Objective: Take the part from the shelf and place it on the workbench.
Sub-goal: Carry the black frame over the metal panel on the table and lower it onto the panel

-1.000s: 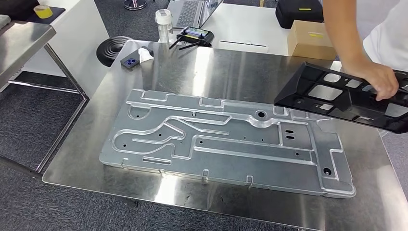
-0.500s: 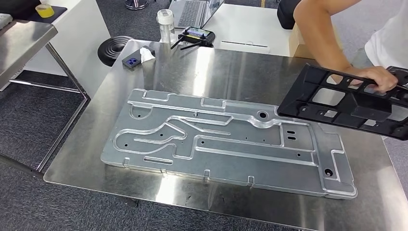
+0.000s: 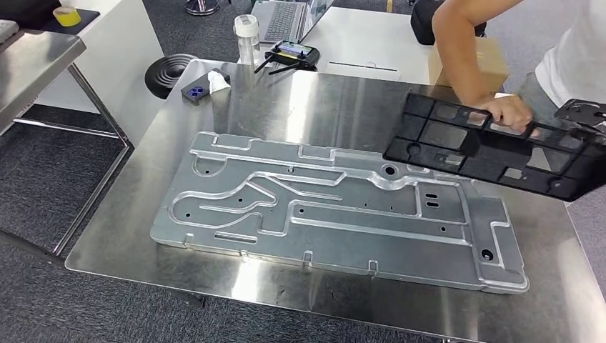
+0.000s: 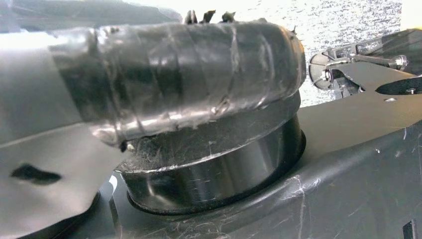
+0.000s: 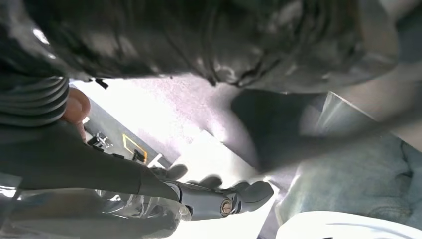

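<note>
The brushed stainless-steel workbench [image 3: 336,96] fills my head view, and about half of its top is taken by 1 large silver stamped metal plate with raised channels [image 3: 336,207], lying flat. I will place everything else against that plate.

The task's part, a black plastic open-celled frame [image 3: 493,150], hangs tilted in the air over the plate's far right corner. A person's hand [image 3: 511,113] grips its far edge, and its lower edge looks just clear of the plate. It is not resting on the bench yet.

My left hand [image 4: 179,89] sits hard against dark scratched plastic in the left wrist view, too close for me to tell whether it grips anything. My right hand [image 5: 219,199] shows grey fingers in a blurred, backlit right wrist view; I cannot tell whether they hold anything either.

The risks, as I judge them:
- The frame is held by 1 edge only, so it could swing and knock the plate's raised corner.
- With the plate covering about half of the bench, the frame may end up on the plate or hanging over the bench edge beyond the plate's right end.
- A person's arm is beside that same corner, so any blind arm motion from me could strike it.
- A dark blue phone with a crumpled tissue [image 3: 196,89] lies beyond the plate's far left corner, well apart from all this.
</note>
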Controlling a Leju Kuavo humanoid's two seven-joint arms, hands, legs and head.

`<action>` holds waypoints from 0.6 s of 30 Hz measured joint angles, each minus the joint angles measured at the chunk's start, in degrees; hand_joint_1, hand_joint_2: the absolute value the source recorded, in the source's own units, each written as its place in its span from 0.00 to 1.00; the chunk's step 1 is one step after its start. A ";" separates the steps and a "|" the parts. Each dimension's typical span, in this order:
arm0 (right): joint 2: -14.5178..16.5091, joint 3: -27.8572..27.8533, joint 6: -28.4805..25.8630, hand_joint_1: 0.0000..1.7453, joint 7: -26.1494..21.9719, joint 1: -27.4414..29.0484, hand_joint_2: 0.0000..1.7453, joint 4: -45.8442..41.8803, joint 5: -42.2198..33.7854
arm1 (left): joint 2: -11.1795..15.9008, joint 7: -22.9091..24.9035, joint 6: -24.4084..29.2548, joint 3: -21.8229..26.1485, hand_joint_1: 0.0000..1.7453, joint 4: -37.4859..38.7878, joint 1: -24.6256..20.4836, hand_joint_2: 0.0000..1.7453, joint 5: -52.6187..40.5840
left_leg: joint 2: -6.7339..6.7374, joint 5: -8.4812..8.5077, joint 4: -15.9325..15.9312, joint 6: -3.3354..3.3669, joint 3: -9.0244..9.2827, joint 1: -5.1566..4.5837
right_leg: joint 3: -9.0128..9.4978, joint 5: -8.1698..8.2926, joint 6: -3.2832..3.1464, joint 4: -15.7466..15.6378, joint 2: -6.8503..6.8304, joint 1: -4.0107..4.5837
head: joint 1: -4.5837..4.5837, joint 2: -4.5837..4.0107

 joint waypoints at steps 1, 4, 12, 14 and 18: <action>-0.01 0.00 -0.01 0.00 0.00 0.00 0.00 0.00 0.01 | 0.00 -0.01 0.00 0.00 0.00 0.00 0.01 0.00 0.01 | 0.04 0.00 0.01 0.00 0.00 0.00 | 0.00 0.02 0.02 -0.01 0.05 -0.01 | 0.00 0.00; -0.01 0.00 -0.01 0.00 0.00 0.00 0.00 0.00 0.01 | 0.00 -0.01 -0.01 0.00 0.00 0.00 0.01 0.00 0.04 | 0.22 0.00 0.03 0.00 0.01 -0.01 | -0.04 0.06 0.08 -0.01 0.25 -0.02 | -0.02 0.00; -0.05 0.00 -0.01 0.00 0.00 0.01 0.00 0.00 0.01 | 0.01 -0.01 -0.15 0.00 0.00 0.00 0.01 0.00 0.08 | 0.32 -0.01 0.05 0.00 0.04 -0.01 | -0.08 0.09 0.11 -0.02 0.33 -0.03 | -0.02 0.00; -0.05 0.00 -0.01 0.00 0.00 0.01 0.00 0.00 0.01 | 0.02 -0.01 -0.19 0.00 0.00 0.00 0.01 0.00 0.08 | 0.37 -0.01 0.05 -0.01 0.05 -0.01 | -0.09 0.09 0.11 -0.02 0.37 -0.02 | -0.02 0.00; -0.13 0.00 -0.01 0.00 0.00 0.01 0.00 0.01 0.02 | 0.02 -0.01 -0.23 0.00 0.00 0.00 0.01 0.00 0.11 | 0.41 -0.01 0.04 -0.01 0.05 -0.01 | -0.11 0.09 0.11 -0.02 0.41 -0.02 | -0.02 0.00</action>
